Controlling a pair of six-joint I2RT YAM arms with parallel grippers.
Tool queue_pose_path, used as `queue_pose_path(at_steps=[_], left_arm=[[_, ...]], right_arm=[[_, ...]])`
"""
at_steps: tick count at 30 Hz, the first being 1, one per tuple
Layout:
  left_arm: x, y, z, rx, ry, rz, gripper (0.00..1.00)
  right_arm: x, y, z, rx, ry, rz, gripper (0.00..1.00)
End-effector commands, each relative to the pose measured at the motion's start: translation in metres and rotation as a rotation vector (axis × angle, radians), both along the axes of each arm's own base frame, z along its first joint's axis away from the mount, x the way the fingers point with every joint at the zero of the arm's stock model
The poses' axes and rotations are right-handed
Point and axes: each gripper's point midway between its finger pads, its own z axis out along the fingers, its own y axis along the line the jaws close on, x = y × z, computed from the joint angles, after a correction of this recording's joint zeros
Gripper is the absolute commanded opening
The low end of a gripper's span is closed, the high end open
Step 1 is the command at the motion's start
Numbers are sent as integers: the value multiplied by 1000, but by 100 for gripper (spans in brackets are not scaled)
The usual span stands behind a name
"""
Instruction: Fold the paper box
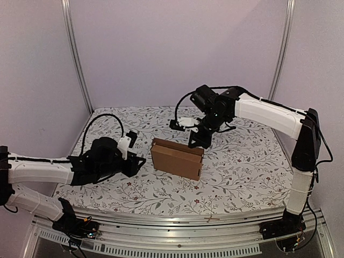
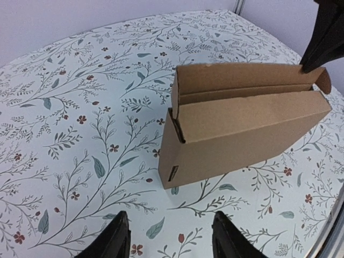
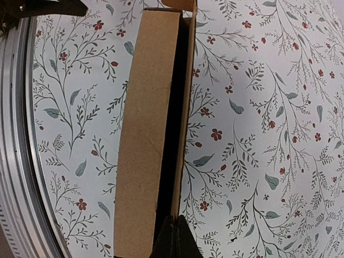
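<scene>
The paper box (image 1: 177,158) is plain brown cardboard and stands on a long narrow side in the middle of the table. Its top is partly open: a dark slot (image 3: 174,123) runs between the folded-over front panel (image 2: 242,129) and the taller rear wall. My right gripper (image 1: 194,144) comes down from above, shut, its tips (image 3: 176,220) touching the rear wall's top edge at the box's right end. My left gripper (image 1: 138,162) is open and hovers well above the table, a little off the box's left end, with only tablecloth between its fingers (image 2: 171,223).
A floral cloth (image 1: 242,161) covers the table. An aluminium rail (image 1: 177,220) runs along the near edge. Pale enclosure walls with metal posts (image 1: 75,54) stand behind and to the sides.
</scene>
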Motion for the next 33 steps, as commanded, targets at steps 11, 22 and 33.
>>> queue_pose_path(at_steps=[11, 22, 33], left_arm=[[2, 0, 40, -91, -64, -55, 54], [-1, 6, 39, -92, -65, -43, 55], [59, -12, 66, -31, -45, 79, 80]], right_arm=[[-26, -2, 12, -19, 75, 180, 0], [-37, 1, 18, 15, 188, 232, 1], [-12, -21, 63, 136, 35, 79, 46]])
